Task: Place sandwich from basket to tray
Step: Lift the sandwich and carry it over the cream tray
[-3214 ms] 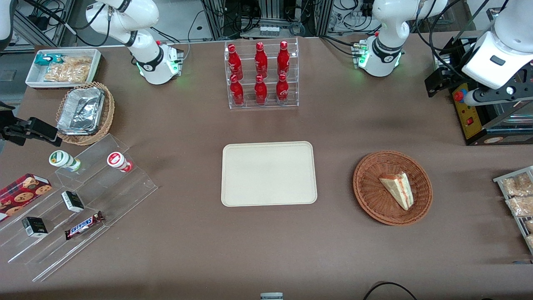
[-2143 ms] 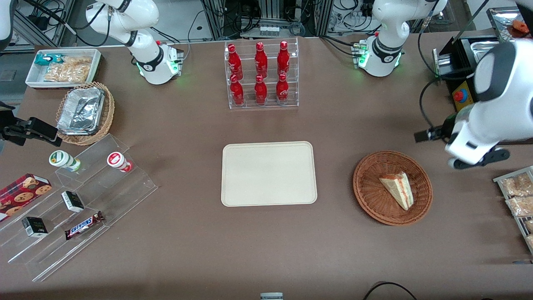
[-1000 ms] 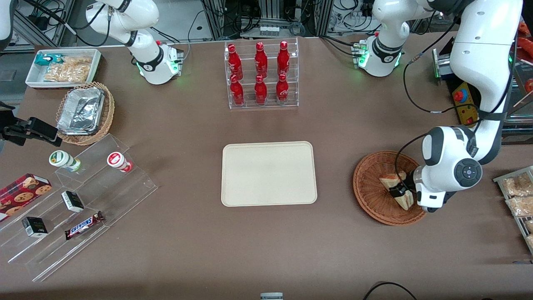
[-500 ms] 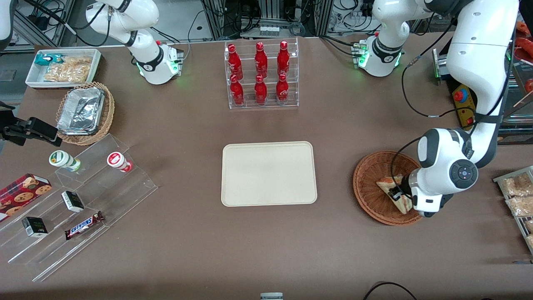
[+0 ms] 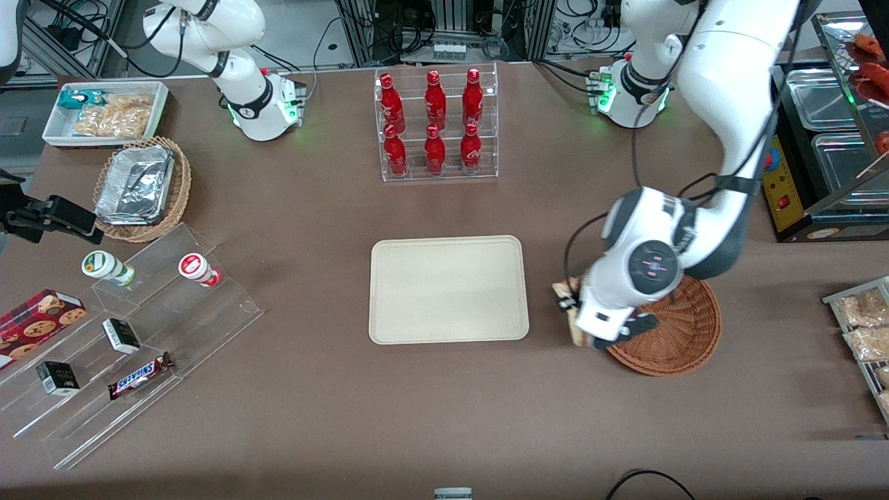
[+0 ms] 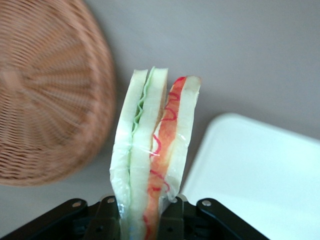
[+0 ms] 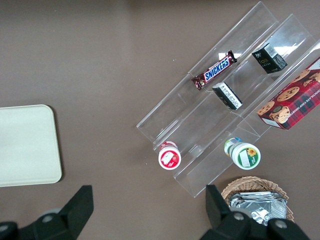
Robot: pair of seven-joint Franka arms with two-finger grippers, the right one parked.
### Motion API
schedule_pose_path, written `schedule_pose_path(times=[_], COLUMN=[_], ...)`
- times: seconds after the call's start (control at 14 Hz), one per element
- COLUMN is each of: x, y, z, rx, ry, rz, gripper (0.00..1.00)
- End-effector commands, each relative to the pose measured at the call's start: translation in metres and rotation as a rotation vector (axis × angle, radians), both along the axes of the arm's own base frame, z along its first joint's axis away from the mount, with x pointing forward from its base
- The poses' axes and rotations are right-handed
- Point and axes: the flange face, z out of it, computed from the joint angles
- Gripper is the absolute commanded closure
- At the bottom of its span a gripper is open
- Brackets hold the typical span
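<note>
The sandwich (image 6: pixel 152 150), a wrapped wedge of white bread with green and red-orange layers, stands on edge between the black fingers (image 6: pixel 107 220) of my left gripper (image 6: pixel 145 220), which is shut on it. In the front view the gripper (image 5: pixel 571 305) holds the sandwich (image 5: pixel 575 332) above the bare tabletop, in the gap between the reddish-brown basket (image 5: pixel 684 340) and the cream tray (image 5: pixel 448 288). The basket (image 6: pixel 45 100) is empty and lies to one side of the sandwich, with a corner of the tray (image 6: pixel 260 175) on the other. The arm's wrist covers part of the basket's rim.
A clear rack of red bottles (image 5: pixel 436 125) stands farther from the front camera than the tray. Toward the parked arm's end are a stepped acrylic shelf with snacks (image 5: pixel 139 333), a tan basket of foil containers (image 5: pixel 142 187) and a white bin (image 5: pixel 104 114). A snack rack (image 5: pixel 861 333) sits at the working arm's end.
The left arm came down into the basket and shut on the sandwich. It has since lifted the sandwich out and carried it over the basket's rim toward the tray.
</note>
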Motion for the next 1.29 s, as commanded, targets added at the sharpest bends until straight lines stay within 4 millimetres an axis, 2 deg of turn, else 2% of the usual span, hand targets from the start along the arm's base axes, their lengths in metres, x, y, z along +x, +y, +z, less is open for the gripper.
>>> schedule_pose_path(times=[0.0, 0.07, 0.21, 0.43, 0.57, 0.71, 0.86, 1.0, 1.07, 1.21], x=[-0.030, -0.041, -0.069, -0.106, -0.106, -0.108, -0.100, -0.090, -0.085, -0.075], y=[-0.066, -0.090, -0.143, -0.199, -0.204, -0.213, -0.218, -0.215, -0.209, -0.202], z=[-0.021, -0.024, -0.046, -0.068, -0.074, -0.081, -0.078, -0.071, -0.071, -0.067], rx=[0.004, -0.002, -0.010, -0.011, -0.012, -0.015, -0.025, -0.031, -0.025, -0.020], ry=[0.031, 0.033, 0.035, 0.012, 0.014, 0.015, 0.000, -0.017, -0.022, -0.039], rz=[-0.121, -0.148, -0.183, -0.176, -0.172, -0.178, -0.150, -0.142, -0.133, -0.115], gripper=[0.90, 0.90, 0.89, 0.88, 0.87, 0.78, 0.51, 0.23, 0.15, 0.11])
